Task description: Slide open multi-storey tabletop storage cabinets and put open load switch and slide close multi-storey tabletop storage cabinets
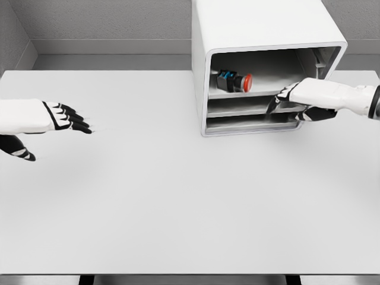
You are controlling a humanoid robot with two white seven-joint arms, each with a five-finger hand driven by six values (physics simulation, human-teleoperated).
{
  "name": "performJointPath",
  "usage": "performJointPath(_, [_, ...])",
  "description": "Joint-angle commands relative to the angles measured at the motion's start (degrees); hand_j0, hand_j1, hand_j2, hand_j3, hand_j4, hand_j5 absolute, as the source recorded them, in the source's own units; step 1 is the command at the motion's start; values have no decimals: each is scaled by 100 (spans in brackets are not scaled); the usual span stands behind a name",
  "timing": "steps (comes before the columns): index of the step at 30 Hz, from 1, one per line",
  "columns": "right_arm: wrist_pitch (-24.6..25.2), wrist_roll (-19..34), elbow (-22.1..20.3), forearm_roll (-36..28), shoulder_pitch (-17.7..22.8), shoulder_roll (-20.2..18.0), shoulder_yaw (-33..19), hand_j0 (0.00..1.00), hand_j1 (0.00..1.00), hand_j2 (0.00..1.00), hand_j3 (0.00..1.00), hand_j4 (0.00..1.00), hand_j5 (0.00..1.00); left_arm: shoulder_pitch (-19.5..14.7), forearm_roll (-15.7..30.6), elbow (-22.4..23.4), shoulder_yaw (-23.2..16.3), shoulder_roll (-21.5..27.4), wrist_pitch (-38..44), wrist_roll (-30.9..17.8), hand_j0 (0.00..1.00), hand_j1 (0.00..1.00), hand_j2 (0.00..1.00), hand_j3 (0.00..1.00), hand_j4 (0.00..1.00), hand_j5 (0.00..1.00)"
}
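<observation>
A white multi-storey storage cabinet (261,35) stands at the back right of the table, its front open. The load switch (235,81), a dark body with a blue part and a red round cap, lies on the top shelf at the left. My right hand (284,101) reaches in from the right, its fingers resting on the front edge of the middle shelf, holding nothing. My left hand (74,119) hovers over the table at the far left, fingers stretched out and holding nothing.
The white table (178,202) spreads wide in front of the cabinet. A grey wall runs along the back, and the table's front edge lies near the bottom of the view.
</observation>
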Motion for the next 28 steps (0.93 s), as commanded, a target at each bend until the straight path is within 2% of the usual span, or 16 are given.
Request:
performJointPath(1, [11,-50,227,95,0,66,1,64,64,64,64,64,64,0,36,34,-4,123,15,5,100,100,100,100,100,100])
performJointPath(9, [11,-50,280,95,-44,66,-8,64,64,64,64,64,64,0,27,26,-4,132,15,5,100,100,100,100,100,100])
performJointPath(13, [11,-50,95,86,35,4,-34,66,66,66,66,66,66,0,27,25,-4,132,15,5,100,100,100,100,100,100])
performJointPath(15, [11,-50,-334,69,219,-364,-148,66,66,66,66,66,66,0,27,25,-4,132,15,5,100,100,100,100,100,100])
performJointPath(18, [11,-50,-1081,60,1097,-760,-1053,68,68,68,68,68,68,0,27,25,-4,132,15,5,100,100,100,100,100,100])
performJointPath(19, [11,-50,-1302,60,1406,-927,-1220,73,73,73,73,73,73,9,27,25,-4,132,15,5,100,100,100,100,100,100])
performJointPath(20, [11,-50,-1407,60,1626,-989,-1291,89,89,89,89,89,89,9,27,25,-4,132,15,5,100,100,100,100,100,100])
performJointPath(21, [11,-50,-1531,60,1775,-998,-1273,100,100,100,100,100,100,9,27,25,-4,141,15,5,100,100,100,100,100,100])
performJointPath(22, [11,-50,-1592,51,1942,-989,-1273,100,100,100,100,100,100,9,27,17,-4,141,15,5,100,100,100,100,100,100])
performJointPath(28, [11,-50,-1654,34,1986,-989,-1247,100,100,100,100,100,100,9,27,-1,-4,132,15,5,100,100,100,100,100,100])
